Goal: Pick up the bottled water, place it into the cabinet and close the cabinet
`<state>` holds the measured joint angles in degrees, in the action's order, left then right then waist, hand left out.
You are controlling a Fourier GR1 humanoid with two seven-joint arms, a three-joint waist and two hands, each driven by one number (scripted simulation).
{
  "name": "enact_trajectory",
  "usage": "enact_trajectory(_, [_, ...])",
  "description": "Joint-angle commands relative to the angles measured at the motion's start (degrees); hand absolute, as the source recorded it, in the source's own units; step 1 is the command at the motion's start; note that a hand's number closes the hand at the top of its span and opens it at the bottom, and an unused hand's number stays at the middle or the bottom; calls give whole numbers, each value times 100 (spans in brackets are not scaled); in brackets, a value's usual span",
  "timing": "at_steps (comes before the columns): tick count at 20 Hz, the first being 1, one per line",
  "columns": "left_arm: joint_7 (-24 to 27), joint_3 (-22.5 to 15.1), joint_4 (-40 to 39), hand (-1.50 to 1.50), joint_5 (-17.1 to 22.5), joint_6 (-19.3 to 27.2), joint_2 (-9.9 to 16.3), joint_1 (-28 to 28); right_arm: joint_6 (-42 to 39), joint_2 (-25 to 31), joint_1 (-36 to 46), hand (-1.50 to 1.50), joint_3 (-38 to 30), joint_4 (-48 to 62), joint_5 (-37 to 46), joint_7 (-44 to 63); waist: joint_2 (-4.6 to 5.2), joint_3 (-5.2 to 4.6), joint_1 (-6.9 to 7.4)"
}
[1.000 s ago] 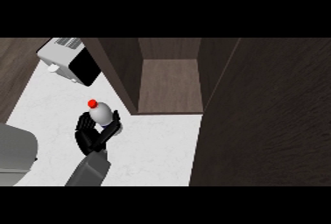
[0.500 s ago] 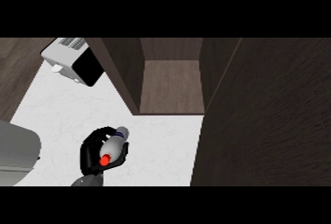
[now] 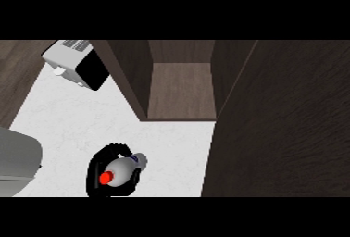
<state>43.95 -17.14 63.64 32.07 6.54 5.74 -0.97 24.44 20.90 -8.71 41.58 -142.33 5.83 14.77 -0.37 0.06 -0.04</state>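
Note:
The bottled water, pale with a red cap, is at the lower left of the head view, its cap pointing up towards me. My left hand is curled round it, black fingers wrapping both sides, and its lower end shows beyond them. The hand is above the white counter. The dark wood cabinet stands open further up, its shelf bare. A wide dark wood panel, apparently its door, fills the right side. My right hand does not show.
A white appliance with a black front stands at the counter's upper left. A grey rounded shape sits at the left edge. The cabinet's left wall rises between the appliance and the shelf.
The hand with the bottle has dropped towards the lower edge. The bottle now looks larger, its cap turned up at me, and the forearm has left the view.

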Motion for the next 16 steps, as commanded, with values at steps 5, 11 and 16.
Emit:
enact_trajectory(5, [-1173, -453, 2023, 150, -315, 960, 8, -410, 104, -41, -52, -150, 338, -602, 583, 328, 7, -5, -8])
enact_trajectory(11, [-1766, -708, 2648, 150, -692, 1401, -31, -159, 205, -21, 107, -150, 210, -550, 640, 379, 12, -7, -10])
enact_trajectory(16, [-2383, -805, 2661, 150, -1123, 2048, -391, 503, 180, 19, -80, -150, 360, -454, 504, 44, 21, -5, -39])
